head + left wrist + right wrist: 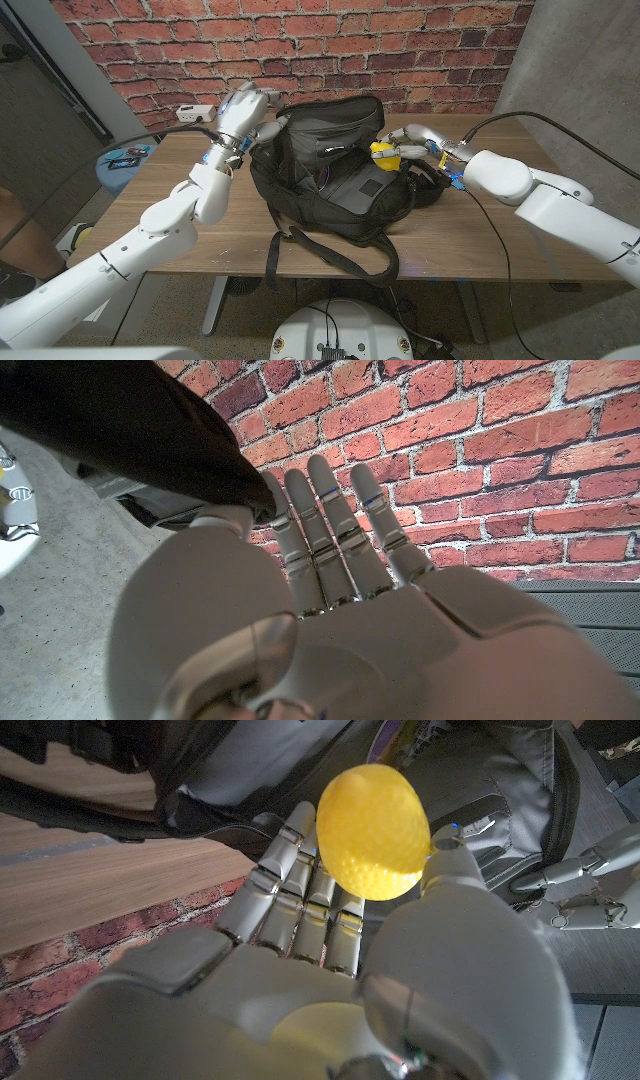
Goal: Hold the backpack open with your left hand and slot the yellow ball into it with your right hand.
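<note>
While held open, backpack; ball in right hand.

Right robot hand pinches yellow ball just before open backpack; other robot hand beyond.

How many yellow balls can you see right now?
1. The yellow ball is held in the right hand at the open backpack's mouth. Others could be hidden inside the bag.
</note>
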Robot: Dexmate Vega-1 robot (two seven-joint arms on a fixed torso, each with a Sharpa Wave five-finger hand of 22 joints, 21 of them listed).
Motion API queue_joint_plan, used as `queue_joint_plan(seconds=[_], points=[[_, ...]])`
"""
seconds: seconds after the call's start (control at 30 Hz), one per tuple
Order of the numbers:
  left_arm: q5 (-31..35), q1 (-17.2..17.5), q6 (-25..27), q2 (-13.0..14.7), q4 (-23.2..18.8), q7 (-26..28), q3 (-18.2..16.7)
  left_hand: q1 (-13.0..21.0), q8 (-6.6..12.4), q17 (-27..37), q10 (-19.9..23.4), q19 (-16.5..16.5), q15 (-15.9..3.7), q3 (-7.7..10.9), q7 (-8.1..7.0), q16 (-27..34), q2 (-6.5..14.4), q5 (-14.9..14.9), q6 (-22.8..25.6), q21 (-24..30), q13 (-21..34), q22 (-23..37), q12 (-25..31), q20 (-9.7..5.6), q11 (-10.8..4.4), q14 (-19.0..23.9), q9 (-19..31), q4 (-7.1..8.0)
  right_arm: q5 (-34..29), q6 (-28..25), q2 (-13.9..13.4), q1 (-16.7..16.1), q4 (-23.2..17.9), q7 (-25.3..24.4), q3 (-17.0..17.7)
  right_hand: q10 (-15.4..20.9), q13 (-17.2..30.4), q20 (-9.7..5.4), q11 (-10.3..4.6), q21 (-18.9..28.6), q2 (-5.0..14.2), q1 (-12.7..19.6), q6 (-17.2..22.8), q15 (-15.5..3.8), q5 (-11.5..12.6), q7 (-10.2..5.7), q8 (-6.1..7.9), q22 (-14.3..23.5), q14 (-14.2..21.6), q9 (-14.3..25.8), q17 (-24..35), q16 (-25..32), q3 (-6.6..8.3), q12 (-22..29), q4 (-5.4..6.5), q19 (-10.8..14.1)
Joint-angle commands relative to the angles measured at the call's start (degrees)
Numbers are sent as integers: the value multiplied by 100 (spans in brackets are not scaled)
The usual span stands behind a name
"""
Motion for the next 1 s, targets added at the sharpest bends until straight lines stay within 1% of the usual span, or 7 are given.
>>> queue_joint_plan(seconds=[0.03, 0.37, 1.0], points=[[9, -27, -22, 13, -14, 4, -30, 15, 37, 16, 25, -14, -2, 52, 40, -14, 43, 32, 14, 61, 15, 2, -39, 18, -41, 38, 9, 8, -193, 115, 178, 455, 361, 64, -528, 172, 29, -61, -100, 6, 84, 129, 28, -801, 0, 3, -34, 29, 18, 21, 7, -2, -4, 10, 18, 41], [19, -26, -47, 16, 6, 46, -49, 18, 42, 24, 40, -15, -4, 51, 36, -23, 31, 32, 12, 85, 3, -2, -47, 6, -42, 45, -2, 1, -327, 244, 348, 747, 676, 216, -849, 169, 24, -62, -105, 1, 90, 147, 20, -801, -3, -6, -49, 29, 17, 20, 10, -8, -12, 5, 21, 37], [-47, -153, -138, 32, 166, 60, -70, 21, 55, 48, 31, -37, 9, 52, 37, -34, 43, 31, -4, 120, 14, -8, -56, 13, -44, 44, -6, 2, -518, 384, 846, 1286, 1324, 361, -1292, 165, 25, -64, -107, -6, 92, 196, 15, -808, -9, -13, -67, 29, 20, 27, 12, -20, -24, 0, 16, 35]])
